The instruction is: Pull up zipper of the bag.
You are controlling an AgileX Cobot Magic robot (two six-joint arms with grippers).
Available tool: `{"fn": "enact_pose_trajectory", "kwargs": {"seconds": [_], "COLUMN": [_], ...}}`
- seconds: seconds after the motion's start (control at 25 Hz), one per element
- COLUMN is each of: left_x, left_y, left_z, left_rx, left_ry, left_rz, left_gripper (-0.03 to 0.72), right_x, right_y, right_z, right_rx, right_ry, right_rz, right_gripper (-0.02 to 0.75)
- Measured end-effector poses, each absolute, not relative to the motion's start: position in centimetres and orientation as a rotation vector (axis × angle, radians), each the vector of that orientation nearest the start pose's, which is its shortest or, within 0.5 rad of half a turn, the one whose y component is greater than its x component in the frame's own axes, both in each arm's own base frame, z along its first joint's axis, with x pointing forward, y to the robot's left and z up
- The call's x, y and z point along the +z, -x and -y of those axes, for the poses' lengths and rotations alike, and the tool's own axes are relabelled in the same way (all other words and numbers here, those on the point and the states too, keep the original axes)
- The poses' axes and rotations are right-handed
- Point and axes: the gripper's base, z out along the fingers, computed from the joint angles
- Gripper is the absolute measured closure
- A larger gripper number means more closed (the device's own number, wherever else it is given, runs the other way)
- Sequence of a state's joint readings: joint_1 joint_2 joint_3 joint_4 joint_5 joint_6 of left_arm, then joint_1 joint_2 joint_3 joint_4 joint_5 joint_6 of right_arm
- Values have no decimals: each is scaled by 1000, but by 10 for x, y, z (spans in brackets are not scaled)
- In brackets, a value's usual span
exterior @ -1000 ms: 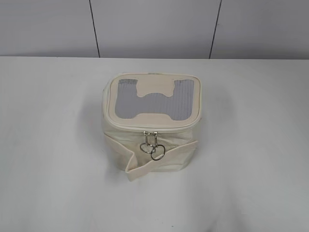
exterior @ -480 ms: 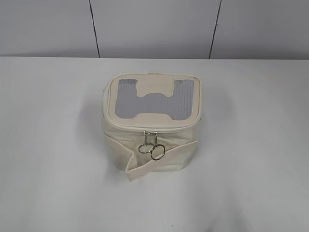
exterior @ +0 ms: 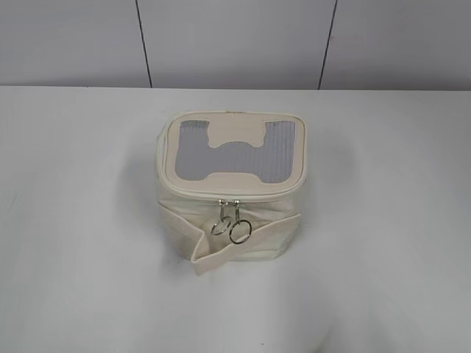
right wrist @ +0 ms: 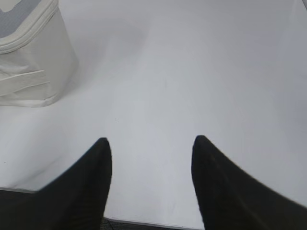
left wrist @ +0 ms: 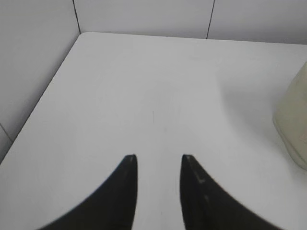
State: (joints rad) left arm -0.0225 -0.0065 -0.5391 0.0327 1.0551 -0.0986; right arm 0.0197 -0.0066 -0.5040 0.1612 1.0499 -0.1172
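Note:
The cream-white boxy bag stands in the middle of the white table, its lid with the grey H-shaped window facing up. The zipper runs around the lid's rim; two silver sliders meet at the front, their ring pulls hanging over the flat cream strap. No gripper shows in the exterior view. My left gripper is open and empty over bare table, the bag's edge at far right. My right gripper is open and empty, the bag at upper left.
A grey panelled wall stands behind the table. The table's left edge shows in the left wrist view. Its front edge lies under my right gripper.
The ring pulls have swung slightly on the bag's front. Nothing else has moved.

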Motion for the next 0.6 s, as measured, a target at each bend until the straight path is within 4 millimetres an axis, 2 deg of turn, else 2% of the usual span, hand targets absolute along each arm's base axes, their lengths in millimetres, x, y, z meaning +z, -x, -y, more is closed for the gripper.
{"fn": "enact_pose_trajectory", "kwargs": {"seconds": [0.6], "left_x": [289], "left_y": [10], "left_z": [-3], "left_rx": [-39], "left_ry": [75], "left_rz": [-1990], "left_gripper": [451], "right_x": [280], "right_y": [7], "right_z": [-13], "right_rx": [131], "right_ry": [145], "right_rz": [-2011], "right_gripper": [311]}}
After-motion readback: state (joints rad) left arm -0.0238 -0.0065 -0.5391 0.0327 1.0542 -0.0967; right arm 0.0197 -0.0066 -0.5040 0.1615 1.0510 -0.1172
